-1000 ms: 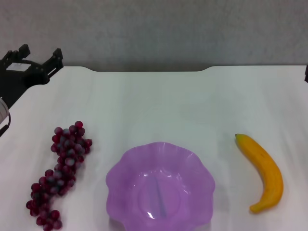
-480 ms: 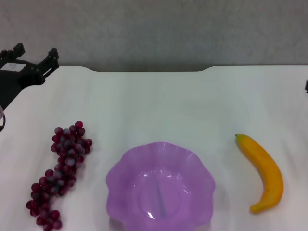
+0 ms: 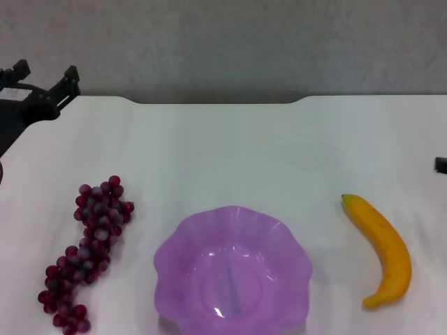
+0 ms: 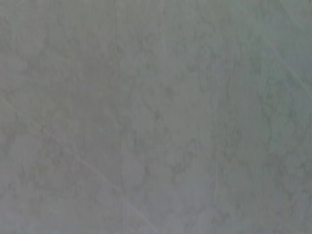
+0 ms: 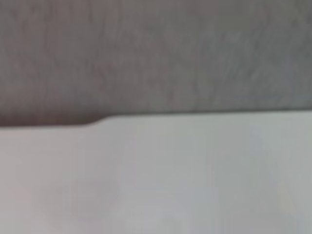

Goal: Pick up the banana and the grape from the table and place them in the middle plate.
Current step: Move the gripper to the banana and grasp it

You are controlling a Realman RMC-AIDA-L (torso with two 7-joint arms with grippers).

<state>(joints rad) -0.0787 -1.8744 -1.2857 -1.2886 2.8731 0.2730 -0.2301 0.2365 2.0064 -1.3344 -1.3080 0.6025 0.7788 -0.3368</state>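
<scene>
Nearest the robot, the middle plate [image 3: 232, 269] sat on the tabletop [image 3: 230, 150] with nothing in it, its wavy rim unobstructed. To its left lay the grape [image 3: 87, 251], a long bunch running diagonally, well apart from the plate. To its right lay the banana [image 3: 380, 250], stem tip pointing away from the robot, also clear of the plate. Neither fruit had been lifted.

Farther back, the left gripper [image 3: 43, 78] hung at the far left corner of the tabletop, its two fingers [image 3: 70, 78] standing apart and holding nothing, well away from the grape. Only a small dark part of the right gripper [image 3: 441, 165] showed at the right edge, beyond the banana; whether its fingers were apart or together could not be told. The left wrist view showed only a plain grey surface; the right wrist view showed the far table edge and wall.

In the inspector's judgement, the step in hand was the approach. Each arm should descend over its own fruit, fingers set across the narrow width: the banana near mid-length, the grape near its thicker upper end, where loose berries are less likely to slip.
</scene>
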